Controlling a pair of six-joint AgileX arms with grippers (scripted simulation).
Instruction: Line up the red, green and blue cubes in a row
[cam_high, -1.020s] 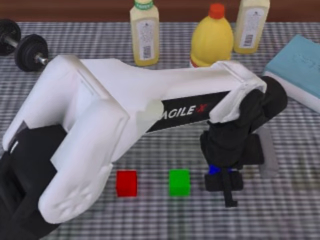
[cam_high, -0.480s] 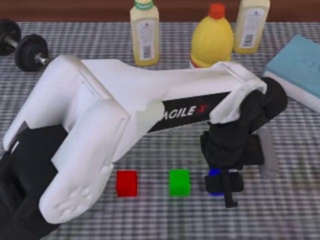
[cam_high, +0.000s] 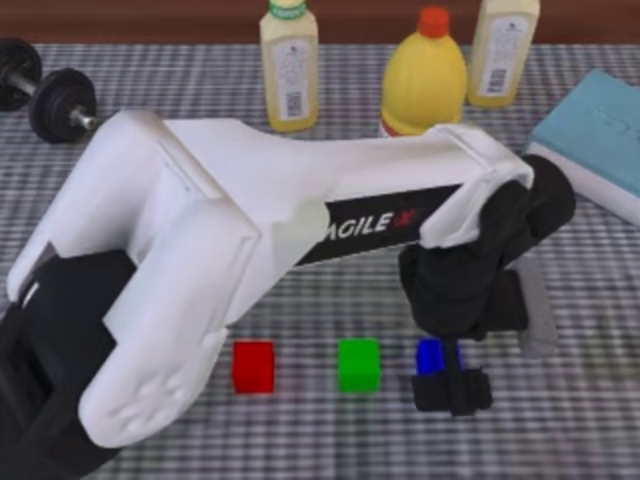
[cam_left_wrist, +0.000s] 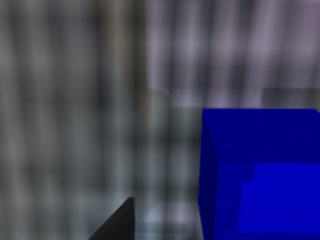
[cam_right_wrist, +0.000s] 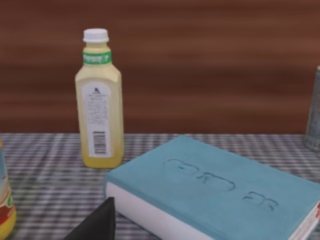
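Note:
Near the table's front, the red cube (cam_high: 253, 366), the green cube (cam_high: 358, 363) and the blue cube (cam_high: 429, 354) lie in a row, red leftmost and blue rightmost. My left arm reaches across the table. Its gripper (cam_high: 452, 388) hangs open just in front of and to the right of the blue cube, and part of that cube is hidden under the wrist. In the left wrist view the blue cube (cam_left_wrist: 260, 175) stands beside one dark fingertip (cam_left_wrist: 119, 222) with a gap between them. My right gripper is parked out of the top view; one fingertip (cam_right_wrist: 100, 222) shows.
Along the back edge stand two pale yellow bottles (cam_high: 289, 65) (cam_high: 503, 50) and a rounder yellow bottle with a red cap (cam_high: 425, 72). A dumbbell (cam_high: 50, 95) lies at the back left. A teal book (cam_high: 592, 140) lies at the back right.
My left gripper has shifted toward the table's front and let go of the blue cube, which now shows more. The red and green cubes have not moved.

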